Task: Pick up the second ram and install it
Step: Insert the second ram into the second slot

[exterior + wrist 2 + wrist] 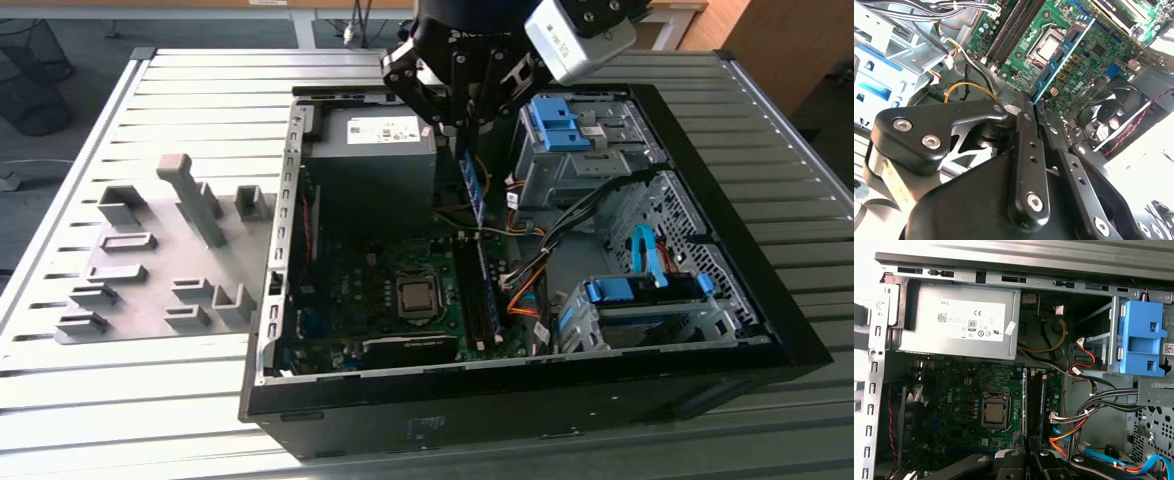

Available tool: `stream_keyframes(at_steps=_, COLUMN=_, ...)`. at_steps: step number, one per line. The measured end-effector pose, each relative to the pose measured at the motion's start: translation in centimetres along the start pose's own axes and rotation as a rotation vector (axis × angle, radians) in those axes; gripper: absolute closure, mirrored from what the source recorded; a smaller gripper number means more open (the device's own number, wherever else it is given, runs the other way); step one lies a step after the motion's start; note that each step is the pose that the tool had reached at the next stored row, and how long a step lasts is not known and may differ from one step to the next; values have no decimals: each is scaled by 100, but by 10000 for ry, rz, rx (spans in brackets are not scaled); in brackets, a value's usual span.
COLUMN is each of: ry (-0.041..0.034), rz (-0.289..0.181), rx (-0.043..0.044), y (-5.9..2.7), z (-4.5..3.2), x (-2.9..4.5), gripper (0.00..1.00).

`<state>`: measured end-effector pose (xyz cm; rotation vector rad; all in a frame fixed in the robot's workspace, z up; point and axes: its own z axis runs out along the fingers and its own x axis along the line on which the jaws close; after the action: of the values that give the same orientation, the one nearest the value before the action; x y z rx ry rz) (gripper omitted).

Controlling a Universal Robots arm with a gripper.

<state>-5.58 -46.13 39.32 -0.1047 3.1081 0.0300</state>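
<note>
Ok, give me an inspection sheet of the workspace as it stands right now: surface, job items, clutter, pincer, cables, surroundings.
Surface: ribbed grey metal table carrying an open computer case.
Job's things: the second ram, a blue stick, is clamped above the motherboard; another stick already sits in a slot.
Clutter: grey holder blocks at the exterior view's left of the case.
Grippers: pincer shut on the ram, over the case.
Cables: orange, yellow and black bundles beside the slots.
Surroundings: floor and wire bin beyond the table.
</note>
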Motion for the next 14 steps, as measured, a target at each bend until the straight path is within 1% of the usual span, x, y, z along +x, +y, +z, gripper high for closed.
stream_keyframes(at_steps=5, ry=2, rz=-39, rx=-3, y=-1, z=1, x=-13, gripper=86)
stream_keyframes(at_steps=7, ry=5, rz=-270, rx=-11, y=-2, z=4, x=-20, gripper=86)
stream_keyframes(at_steps=9, ry=8, rz=-353, rx=-13, y=-2, z=10, x=-30, gripper=86)
stream_keyframes(at_steps=11, ry=9, rz=-353, rx=-12, y=-3, z=23, x=-31, gripper=86)
stream_keyframes(at_steps=14, ry=8, rz=-277, rx=-10, y=-17, z=70, x=-30, gripper=86)
